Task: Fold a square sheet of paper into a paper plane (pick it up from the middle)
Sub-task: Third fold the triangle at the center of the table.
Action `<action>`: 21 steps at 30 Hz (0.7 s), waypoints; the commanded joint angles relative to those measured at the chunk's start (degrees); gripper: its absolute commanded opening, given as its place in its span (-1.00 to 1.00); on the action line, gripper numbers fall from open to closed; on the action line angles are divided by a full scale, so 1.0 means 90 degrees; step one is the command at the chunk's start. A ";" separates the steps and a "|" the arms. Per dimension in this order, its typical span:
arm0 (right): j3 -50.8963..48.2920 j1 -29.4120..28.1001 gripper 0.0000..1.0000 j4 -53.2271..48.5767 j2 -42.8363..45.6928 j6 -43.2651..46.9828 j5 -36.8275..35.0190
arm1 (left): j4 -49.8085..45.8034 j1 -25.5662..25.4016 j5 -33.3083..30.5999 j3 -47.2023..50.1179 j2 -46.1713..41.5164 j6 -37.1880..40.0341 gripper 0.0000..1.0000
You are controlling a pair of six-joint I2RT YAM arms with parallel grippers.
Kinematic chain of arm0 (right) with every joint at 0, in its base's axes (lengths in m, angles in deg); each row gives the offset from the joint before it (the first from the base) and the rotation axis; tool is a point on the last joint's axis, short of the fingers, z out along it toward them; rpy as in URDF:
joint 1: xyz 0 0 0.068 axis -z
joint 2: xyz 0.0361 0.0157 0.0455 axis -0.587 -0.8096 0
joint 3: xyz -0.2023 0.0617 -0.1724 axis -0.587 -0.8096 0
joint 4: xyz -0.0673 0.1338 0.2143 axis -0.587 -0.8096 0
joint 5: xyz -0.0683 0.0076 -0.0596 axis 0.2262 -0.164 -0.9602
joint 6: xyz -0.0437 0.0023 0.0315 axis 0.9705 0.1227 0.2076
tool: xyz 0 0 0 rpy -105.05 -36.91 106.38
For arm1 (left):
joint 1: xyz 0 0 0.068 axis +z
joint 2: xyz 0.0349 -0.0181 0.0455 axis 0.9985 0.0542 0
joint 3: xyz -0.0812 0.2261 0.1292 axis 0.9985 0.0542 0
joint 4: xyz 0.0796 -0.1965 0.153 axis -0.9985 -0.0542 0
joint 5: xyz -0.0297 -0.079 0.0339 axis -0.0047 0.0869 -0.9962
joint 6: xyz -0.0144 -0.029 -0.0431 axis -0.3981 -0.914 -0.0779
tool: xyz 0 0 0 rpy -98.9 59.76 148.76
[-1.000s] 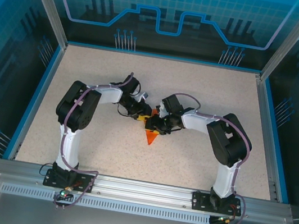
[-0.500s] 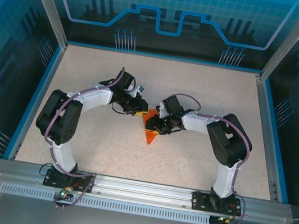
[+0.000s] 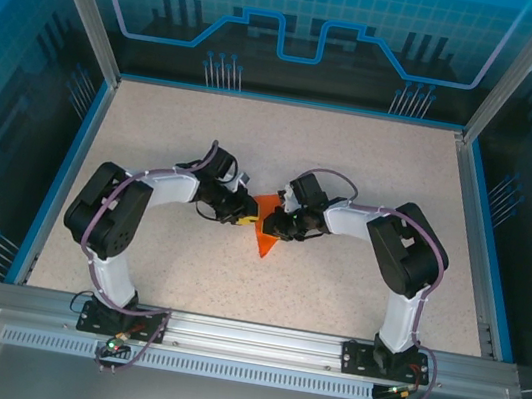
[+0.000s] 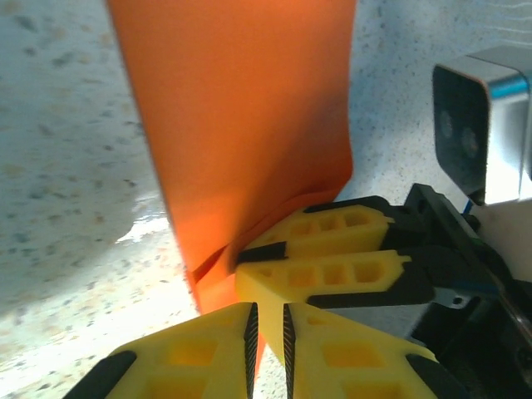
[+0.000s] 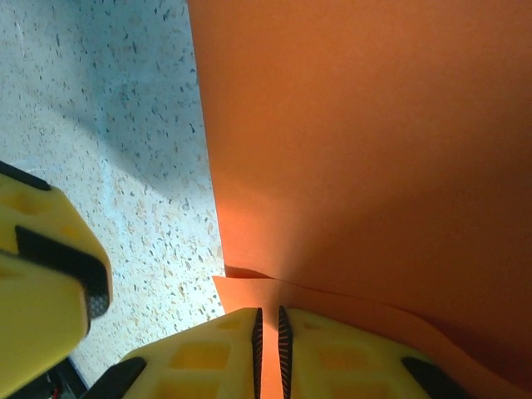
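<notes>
The left claw (image 4: 268, 349) has its yellow fingers pressed almost together, but the lower edge of the paper plane (image 4: 249, 125) only shows beyond the black pads, so it is not pinching the paper. The right claw's pads are nearly touching too, with a creased edge of the orange sheet nipped between them. In the left wrist view the two claws sit just beside each other by the same end of the plane, the right one's fingers (image 4: 332, 224) clamped on the fold a little above the left's.

From above, the plane lies about the middle of the speckled counter (image 3: 353, 163), between the two claws, its pointed tip aimed toward the arms' bases. Whether it rests flat or is raised a little I cannot tell. Both arms bend inward from their mounts to meet over it.
</notes>
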 commanded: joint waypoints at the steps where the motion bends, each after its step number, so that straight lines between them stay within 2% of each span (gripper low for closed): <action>1: -0.0201 -0.0068 -0.71 -0.0388 -0.0173 0.0080 -0.0154 | 0.0237 -0.0072 0.0212 0.0099 0.0164 -0.0173 -0.64; 21: -0.0313 -0.0046 -0.77 -0.0464 -0.0032 0.0073 -0.0260 | 0.0249 -0.0310 0.0335 -0.0032 0.0723 -0.0024 -0.66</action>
